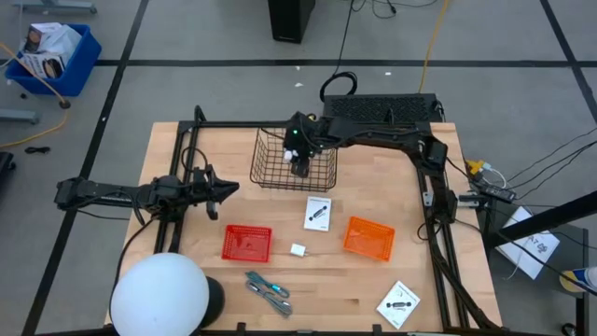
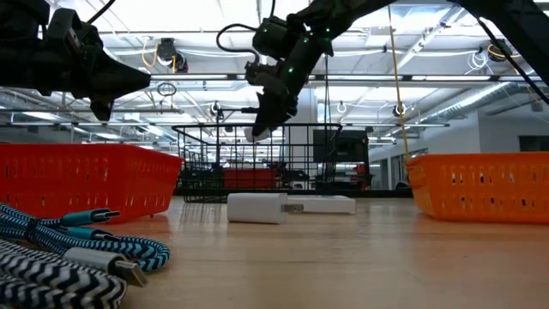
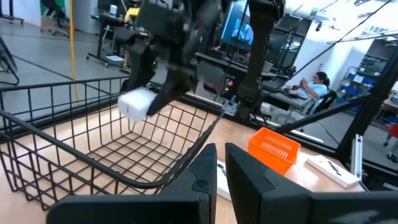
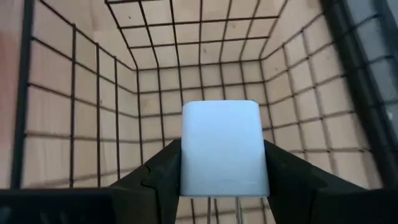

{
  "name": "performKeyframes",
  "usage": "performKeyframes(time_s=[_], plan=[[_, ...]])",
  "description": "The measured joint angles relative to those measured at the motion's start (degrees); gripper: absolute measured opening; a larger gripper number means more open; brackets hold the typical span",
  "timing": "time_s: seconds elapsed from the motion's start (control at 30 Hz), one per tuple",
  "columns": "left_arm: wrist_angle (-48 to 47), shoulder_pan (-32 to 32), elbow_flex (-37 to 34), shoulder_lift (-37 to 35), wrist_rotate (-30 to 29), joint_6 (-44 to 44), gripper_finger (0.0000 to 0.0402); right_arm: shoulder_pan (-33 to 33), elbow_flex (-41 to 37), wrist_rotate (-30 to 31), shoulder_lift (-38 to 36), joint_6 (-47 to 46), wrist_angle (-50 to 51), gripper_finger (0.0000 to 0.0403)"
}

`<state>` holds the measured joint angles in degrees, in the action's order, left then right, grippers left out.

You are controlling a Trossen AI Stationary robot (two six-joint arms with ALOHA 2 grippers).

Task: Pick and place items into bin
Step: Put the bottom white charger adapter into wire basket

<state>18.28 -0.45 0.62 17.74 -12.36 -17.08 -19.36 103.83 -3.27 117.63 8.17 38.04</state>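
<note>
**Cube held over the wire bin, release pending**

The right tool (image 4: 221, 163) is clamped on a white cube (image 4: 220, 148), one finger on each side. It hangs above the open black wire bin (image 1: 269, 161), whose bare grid floor lies straight below the cube in the right wrist view, so the next move looks like a simple drop. The left tool (image 1: 224, 191) waits with its fingers nearly together, holding nothing, beside the bin's left side.

Out on the counter (image 1: 187, 149) I count:
- a second white cube (image 1: 298, 250)
- a white card (image 1: 318, 213) just in front of the bin
- another card (image 1: 399, 303) near the front right corner
- some grey-blue braided cables (image 1: 269, 291)
- one red tray and one orange tray (image 1: 247, 244)
</note>
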Motion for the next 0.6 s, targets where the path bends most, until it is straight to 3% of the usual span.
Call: performKeyframes(time_s=[0.6], plan=[[-0.22,0.0,0.0,0.0,0.17,-0.04,0.0037,0.17,-0.13,-0.02,10.0,0.59,-1.42,0.0174]])
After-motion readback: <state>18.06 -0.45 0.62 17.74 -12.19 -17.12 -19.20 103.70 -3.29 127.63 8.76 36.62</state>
